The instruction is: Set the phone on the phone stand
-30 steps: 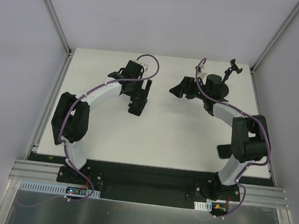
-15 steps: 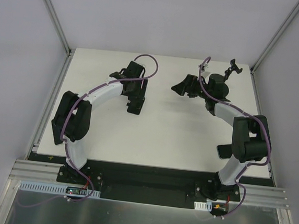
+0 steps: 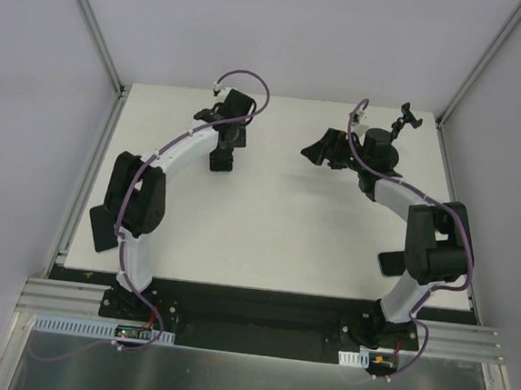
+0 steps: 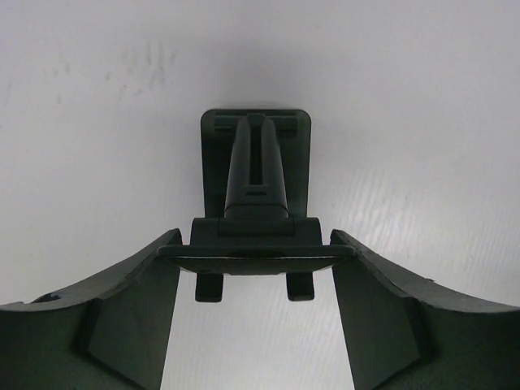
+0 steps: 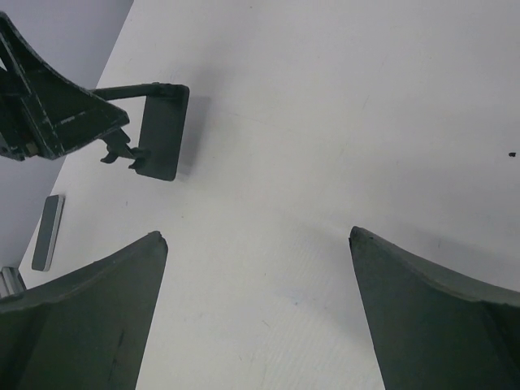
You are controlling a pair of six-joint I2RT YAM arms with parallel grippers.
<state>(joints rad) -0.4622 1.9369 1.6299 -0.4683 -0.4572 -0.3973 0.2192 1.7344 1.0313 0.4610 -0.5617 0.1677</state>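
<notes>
The phone (image 5: 49,231) is a thin dark slab lying flat near the table's left edge, seen again beside my left arm's elbow (image 3: 101,228). At the back right, another dark object (image 3: 400,125) shows its thin upright arm and top clamp; my right wrist hides its base. My left gripper (image 4: 256,240) is shut on the small black folding phone stand (image 4: 256,175), gripping its flat plate by both side edges. From above, that gripper (image 3: 223,155) is at the back left. My right gripper (image 5: 256,234) is open with nothing between its fingers, left of the object at the back right.
A second dark flat piece (image 3: 388,261) pokes out beside my right arm's elbow near the front right. In the right wrist view, the held folding stand (image 5: 161,134) hangs close over the table. Grey walls close in the table's left, right and back edges.
My left jaws closed on the small folding stand and carried it toward the back left. My right gripper drifted slightly right and stayed open.
</notes>
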